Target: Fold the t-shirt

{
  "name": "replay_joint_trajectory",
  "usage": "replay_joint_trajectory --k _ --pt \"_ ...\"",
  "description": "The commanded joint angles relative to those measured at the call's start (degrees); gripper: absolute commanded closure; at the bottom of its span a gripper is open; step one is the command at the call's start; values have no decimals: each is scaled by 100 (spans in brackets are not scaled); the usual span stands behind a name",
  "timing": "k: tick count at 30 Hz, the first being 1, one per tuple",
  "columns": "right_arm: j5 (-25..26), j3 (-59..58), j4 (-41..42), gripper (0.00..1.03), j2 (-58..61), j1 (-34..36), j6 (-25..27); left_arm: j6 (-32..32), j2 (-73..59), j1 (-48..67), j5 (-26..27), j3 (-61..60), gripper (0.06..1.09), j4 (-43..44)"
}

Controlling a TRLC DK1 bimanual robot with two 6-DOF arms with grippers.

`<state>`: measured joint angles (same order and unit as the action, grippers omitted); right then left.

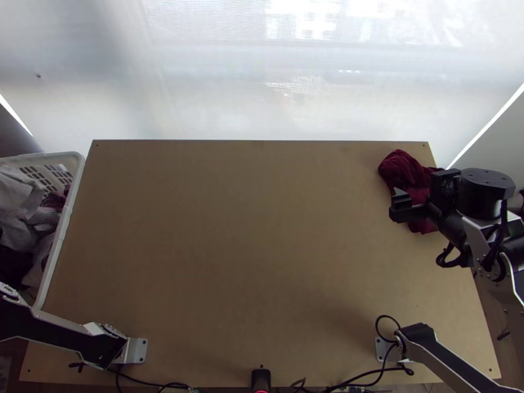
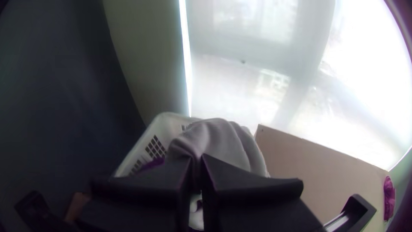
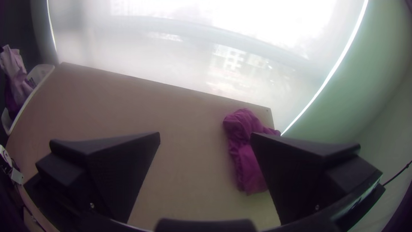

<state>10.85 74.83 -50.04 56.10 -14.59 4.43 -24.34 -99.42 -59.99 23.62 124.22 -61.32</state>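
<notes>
Left pincer (image 2: pixel 196 158) clamped on grey cloth (image 2: pixel 227 144) over basket (image 2: pixel 166 124); right pincer (image 3: pixel 206 134) apart. Likely pickup stage. Next: carry to mid-bench (image 1: pixel 249 229), spread before folding.

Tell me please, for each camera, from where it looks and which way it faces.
Top view: fixed high above the near edge, facing steeply down on the table; parts of both arms show.
Left wrist view: on the left arm, facing the basket past its own gripper, shut on grey cloth.
Right wrist view: on the right arm, facing across the table, its own open gripper below.
Both wrist views share the basket and red cloth.
</notes>
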Motion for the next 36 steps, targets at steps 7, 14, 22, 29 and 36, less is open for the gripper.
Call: replay_joint_trajectory --k 7,14,22,29,36 --pt "-198 -100 -6 5 -239 97 -91 1616 810 31 512 990 105 1465" --pt "-198 -100 -14 5 -310 141 -100 1898 1627 479 600 612 105 1781" --pt "-224 -337 -67 5 -503 176 -91 1230 2357 1288 662 -663 105 1228" --pt "-241 -434 -102 5 -582 185 -65 518 3807 2026 723 -3387 105 1236" --pt "-241 -733 -120 5 -732 193 -65 702 4677 3766 627 -4908 105 1096"
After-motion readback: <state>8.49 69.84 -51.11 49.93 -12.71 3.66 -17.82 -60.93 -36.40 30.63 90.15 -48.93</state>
